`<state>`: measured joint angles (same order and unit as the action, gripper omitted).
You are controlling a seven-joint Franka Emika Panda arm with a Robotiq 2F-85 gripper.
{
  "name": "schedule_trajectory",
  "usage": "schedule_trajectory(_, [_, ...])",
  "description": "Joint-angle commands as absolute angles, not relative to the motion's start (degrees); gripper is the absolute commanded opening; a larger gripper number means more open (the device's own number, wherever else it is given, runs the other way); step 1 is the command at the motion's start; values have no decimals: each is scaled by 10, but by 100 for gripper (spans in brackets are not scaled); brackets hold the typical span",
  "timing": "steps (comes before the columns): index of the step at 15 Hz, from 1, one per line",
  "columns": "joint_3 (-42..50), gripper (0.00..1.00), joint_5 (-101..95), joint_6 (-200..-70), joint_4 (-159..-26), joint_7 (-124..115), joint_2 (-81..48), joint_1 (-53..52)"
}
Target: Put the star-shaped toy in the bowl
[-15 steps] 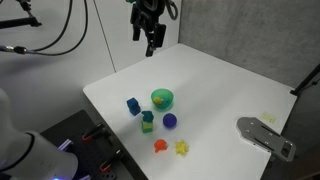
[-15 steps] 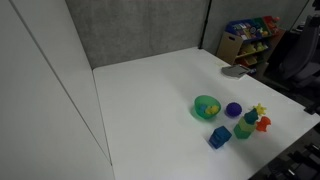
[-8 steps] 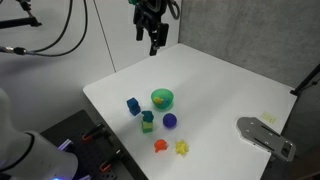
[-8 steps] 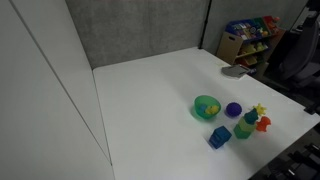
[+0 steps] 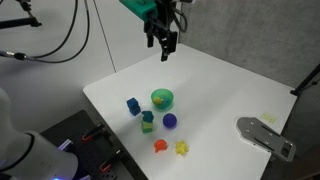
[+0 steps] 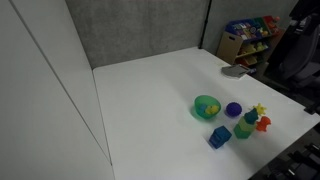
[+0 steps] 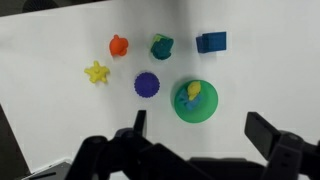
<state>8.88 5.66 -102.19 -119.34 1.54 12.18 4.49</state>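
The big flat white table [image 5: 230, 90] is filling the frame. The black robot gripper [image 5: 164, 50] is hanging at the top middle, its fingers [image 7: 262, 130] spread wide and holding nothing. The small round bright green bowl [image 5: 168, 104] is sitting in the middle. The little yellow spiky plastic star-shaped toy [image 5: 182, 148] is lying on the table lower down, apart from the bowl.

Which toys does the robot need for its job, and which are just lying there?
Needed: yellow star toy, green bowl, gripper.
Just lying there: orange toy, purple toy, teal block, blue block.
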Motion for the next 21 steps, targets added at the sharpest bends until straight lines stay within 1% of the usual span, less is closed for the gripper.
schedule_trajectory(1, [84,100,41,-1079,-1210,-1,107,61])
schedule_trajectory(12, [108,100,23,-1275,-1271,-36,13,105])
schedule_trajectory(17, [120,100,-18,-1352,-1276,-83,-64,113])
schedule_trajectory(21, [125,100,-16,-1387,-1263,-103,-136,110])
